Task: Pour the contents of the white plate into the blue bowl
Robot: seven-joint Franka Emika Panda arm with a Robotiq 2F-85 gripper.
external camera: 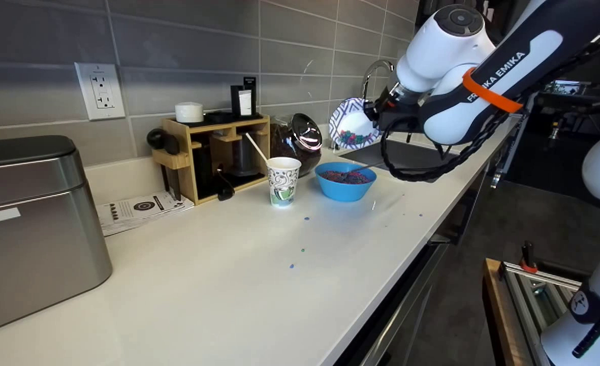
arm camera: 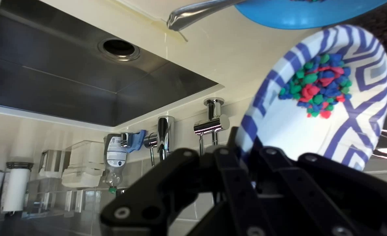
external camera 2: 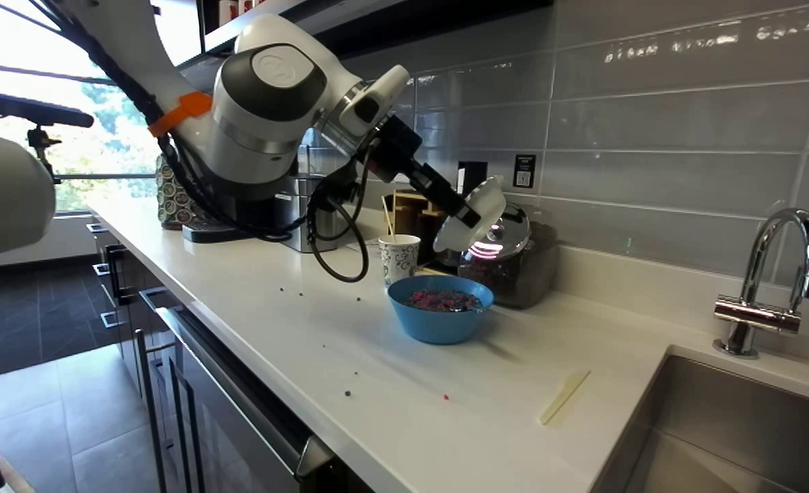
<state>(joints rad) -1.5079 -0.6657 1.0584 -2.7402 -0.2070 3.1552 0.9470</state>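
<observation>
My gripper (arm camera: 245, 147) is shut on the rim of the white plate (arm camera: 291, 127), which has a blue patterned rim. The plate also shows in both exterior views (external camera: 353, 122) (external camera 2: 492, 204), held in the air, steeply tilted, above the blue bowl's level and toward the wall. The contents, small red, blue and green bits (arm camera: 318, 85), lie heaped in the plate against its lower side, nearest the bowl. The blue bowl (external camera: 345, 190) stands on the counter, also in an exterior view (external camera 2: 438, 329). It holds similar dark reddish bits and a metal utensil (arm camera: 196, 14).
A patterned paper cup (external camera: 283, 180) with a stick stands beside the bowl. A glass jar (external camera 2: 514, 274) and a wooden organizer (external camera: 183, 170) stand by the wall. The sink (external camera 2: 733, 424), faucet (external camera 2: 753, 315) and a pale flat knife (external camera 2: 565, 397) are near. A few bits lie scattered on the counter.
</observation>
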